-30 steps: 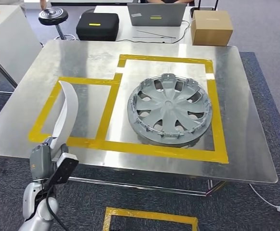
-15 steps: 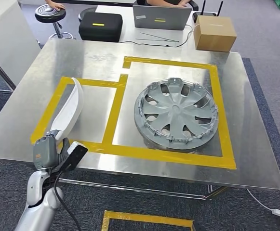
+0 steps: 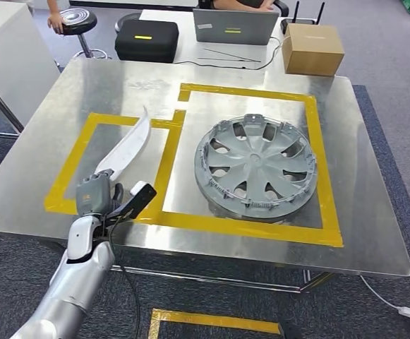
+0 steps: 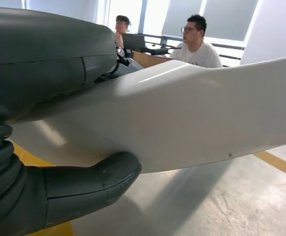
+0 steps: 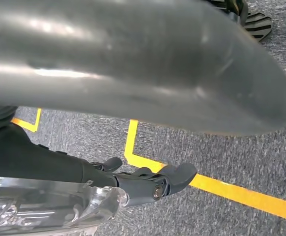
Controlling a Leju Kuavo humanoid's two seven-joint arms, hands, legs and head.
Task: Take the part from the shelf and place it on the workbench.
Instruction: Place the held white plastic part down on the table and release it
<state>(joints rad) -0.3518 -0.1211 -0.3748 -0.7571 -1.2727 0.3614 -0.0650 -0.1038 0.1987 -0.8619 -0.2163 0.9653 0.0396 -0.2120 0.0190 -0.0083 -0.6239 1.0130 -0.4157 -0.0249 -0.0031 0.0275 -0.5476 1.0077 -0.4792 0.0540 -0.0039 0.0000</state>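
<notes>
One white curved part [image 3: 125, 149] sits in the left hand [image 3: 97, 195] — thumb under it, fingers [image 4: 48, 59] wrapped over the top, so it's properly gripped. It's held above the left yellow-taped box [image 3: 69, 166] on the metal counter [image 3: 362, 212], tip angled up toward the middle. Further right, a grey hubcap [image 3: 255, 166] lies flat in the bigger taped box. Right hand [image 5: 160, 183] hangs over carpet — can't tell whether it's closed.

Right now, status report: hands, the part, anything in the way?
Left hand grips white curved part, above left taped box. Right hand holds nothing, fingers apart. Hubcap in right box, clear of drop spot.
</notes>
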